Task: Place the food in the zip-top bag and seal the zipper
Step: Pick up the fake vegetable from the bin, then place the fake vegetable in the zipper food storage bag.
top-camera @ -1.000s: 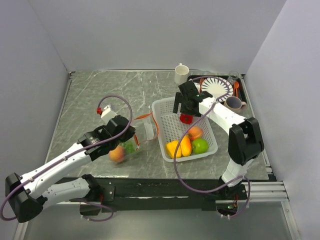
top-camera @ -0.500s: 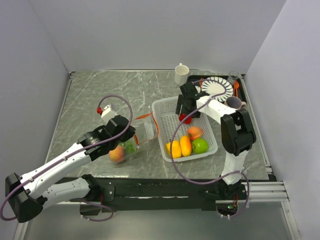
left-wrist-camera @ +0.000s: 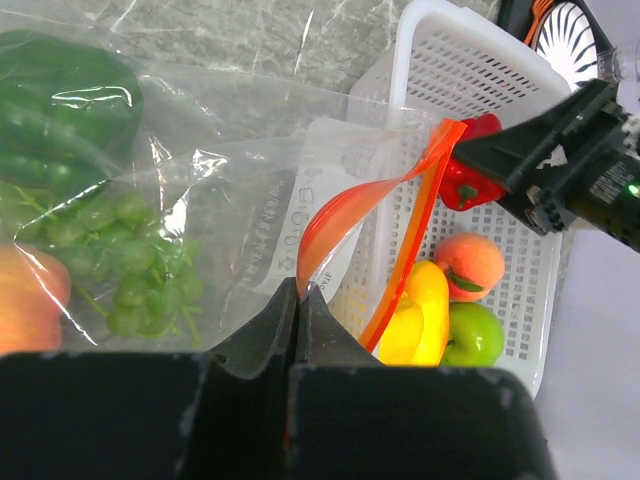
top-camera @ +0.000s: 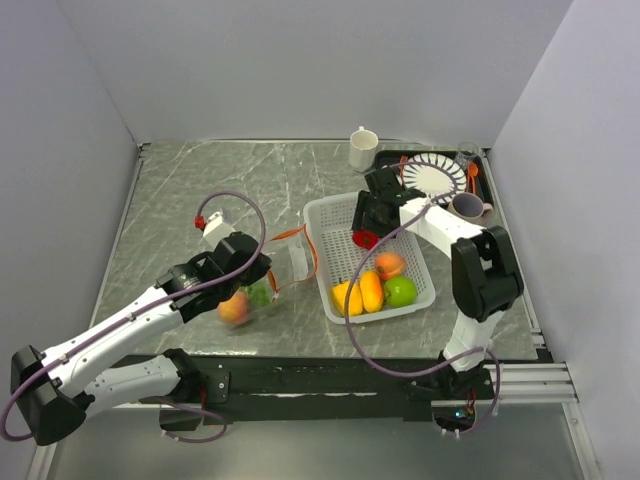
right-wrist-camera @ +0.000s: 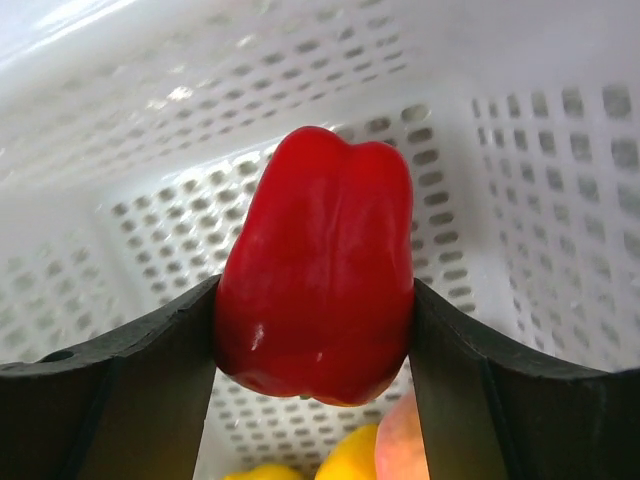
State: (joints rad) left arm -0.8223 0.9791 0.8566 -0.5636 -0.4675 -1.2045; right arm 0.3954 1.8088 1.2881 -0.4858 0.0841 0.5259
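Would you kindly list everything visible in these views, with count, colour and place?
table: one, grey marbled, under everything
basket: one, white mesh, table's right half
red pepper: one, in the basket, between the right arm's jaws
peach, yellow pepper, orange piece, green apple: one each, basket's near end
zip-top bag: one, clear, left of the basket
zipper: one, orange-red, along the bag's mouth
grapes, dark green piece, second peach: one each, inside the bag
mug: one, white, far edge
tray: one, dark, far right corner, holding a striped plate, brownish cup, orange utensil
left arm: jaws shut on the bag's mouth
right arm: jaws against both sides of the red pepper
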